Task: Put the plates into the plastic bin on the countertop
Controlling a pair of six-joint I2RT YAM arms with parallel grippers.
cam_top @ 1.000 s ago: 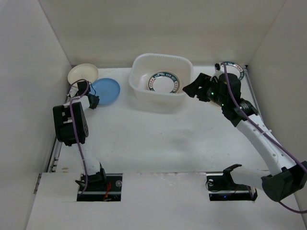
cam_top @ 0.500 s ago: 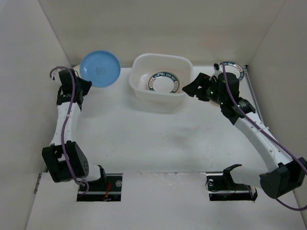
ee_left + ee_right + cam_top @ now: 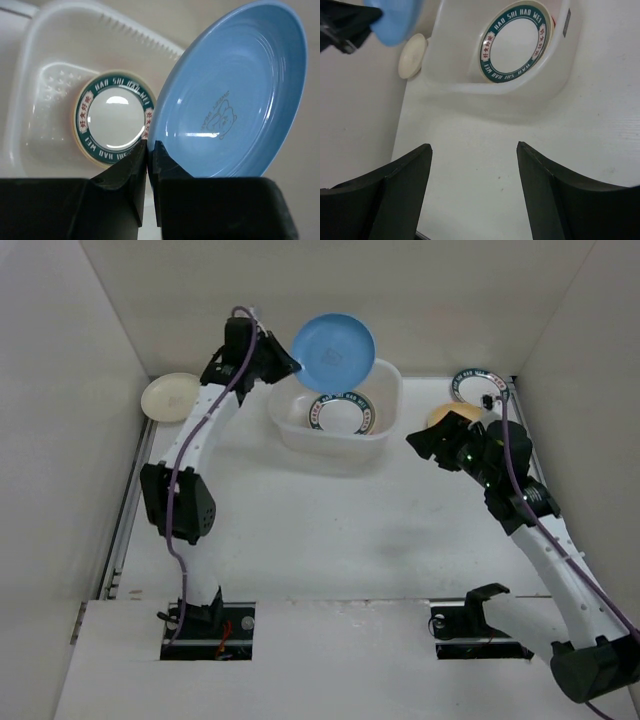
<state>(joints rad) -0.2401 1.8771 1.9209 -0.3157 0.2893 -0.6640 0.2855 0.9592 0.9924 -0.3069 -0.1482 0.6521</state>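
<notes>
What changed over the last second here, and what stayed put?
The left gripper lifted the blue plate from beside the cream plate and swung it right, now tilted over the plastic bin. The right gripper, open, drew back from the bin, uncovering a yellow-orange plate. Bin, patterned plate inside it and cream plate stayed.

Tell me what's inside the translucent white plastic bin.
One white round plate with a dark teal patterned rim lies flat on the bin floor. The round blue plate in the left gripper hides the far rim from overhead; anything under the patterned plate is covered.
</notes>
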